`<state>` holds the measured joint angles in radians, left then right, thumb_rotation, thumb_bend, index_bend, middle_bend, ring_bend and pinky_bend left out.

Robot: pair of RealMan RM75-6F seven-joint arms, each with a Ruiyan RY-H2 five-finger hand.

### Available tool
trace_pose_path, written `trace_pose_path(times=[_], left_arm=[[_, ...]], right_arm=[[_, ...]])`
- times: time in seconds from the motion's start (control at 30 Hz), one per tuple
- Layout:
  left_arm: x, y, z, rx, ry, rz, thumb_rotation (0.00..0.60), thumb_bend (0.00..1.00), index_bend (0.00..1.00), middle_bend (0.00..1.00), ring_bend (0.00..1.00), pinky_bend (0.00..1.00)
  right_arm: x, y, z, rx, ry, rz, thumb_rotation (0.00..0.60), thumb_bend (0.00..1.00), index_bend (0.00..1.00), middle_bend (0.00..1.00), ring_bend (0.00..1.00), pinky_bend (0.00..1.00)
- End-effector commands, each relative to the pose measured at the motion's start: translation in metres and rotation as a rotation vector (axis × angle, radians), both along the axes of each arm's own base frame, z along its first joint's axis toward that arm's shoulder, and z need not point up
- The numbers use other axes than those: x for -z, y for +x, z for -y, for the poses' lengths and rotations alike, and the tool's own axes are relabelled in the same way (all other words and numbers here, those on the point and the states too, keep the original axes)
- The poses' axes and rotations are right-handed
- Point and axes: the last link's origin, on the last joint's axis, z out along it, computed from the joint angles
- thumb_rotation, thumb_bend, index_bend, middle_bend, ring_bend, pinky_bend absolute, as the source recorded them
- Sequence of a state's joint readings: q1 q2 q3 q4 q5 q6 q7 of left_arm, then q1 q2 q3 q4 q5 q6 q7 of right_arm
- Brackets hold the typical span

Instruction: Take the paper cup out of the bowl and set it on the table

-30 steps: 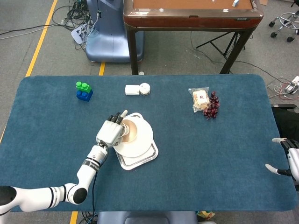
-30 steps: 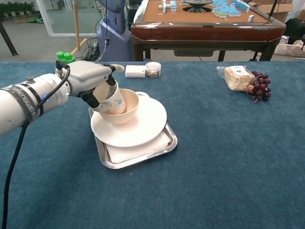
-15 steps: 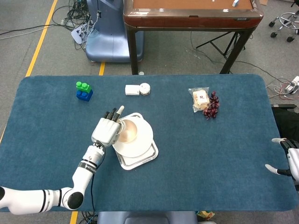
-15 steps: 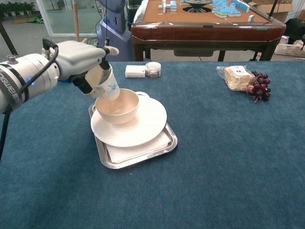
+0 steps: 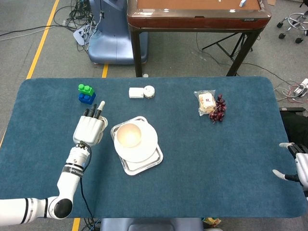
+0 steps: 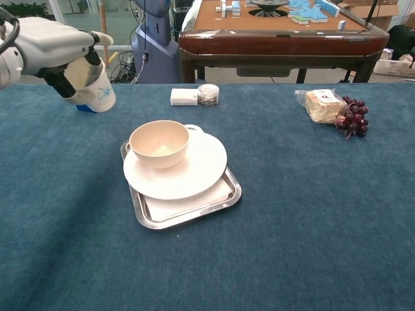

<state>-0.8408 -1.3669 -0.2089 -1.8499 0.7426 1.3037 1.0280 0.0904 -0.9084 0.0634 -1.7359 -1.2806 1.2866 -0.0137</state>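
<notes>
Left hand [image 6: 55, 46] around white blue-printed paper cup [image 6: 94, 92]

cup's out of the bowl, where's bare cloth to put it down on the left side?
Bare table lies under the left hand holding the paper cup, between the blue-green blocks behind and the tray to its right. Crowded: bowl, plate, tray stacked at centre.
</notes>
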Motion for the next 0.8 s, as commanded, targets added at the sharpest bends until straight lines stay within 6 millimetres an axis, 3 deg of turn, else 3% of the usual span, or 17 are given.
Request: trace_pose_path(times=[0.03,0.53,0.8], left_arm=[[-0.007,-0.013,0.0,-0.047,0.008,-0.034,0.6,0.36,0.61,0.0,0.0,0.15],[-0.016,-0.075,-0.007,-0.232,-0.036,-0.046,0.6,0.36,0.61,0.0,0.0,0.14],[-0.005,-0.088,-0.004,-0.299,-0.131,0.008,0.6,0.36,0.61,0.0,0.0,0.14]], right_arm=[[0.0,0.0,0.0,0.001,0.001,-0.001,0.6,0.0,0.26,0.27,0.19,0.37],[0.001,0.0,0.001,0.003,0.0,-0.005,0.6,0.0,0.26,0.27,0.19,0.37],[0.001,0.0,0.0,0.0,-0.001,-0.004,0.6,0.0,0.26,0.27,0.19,0.37]])
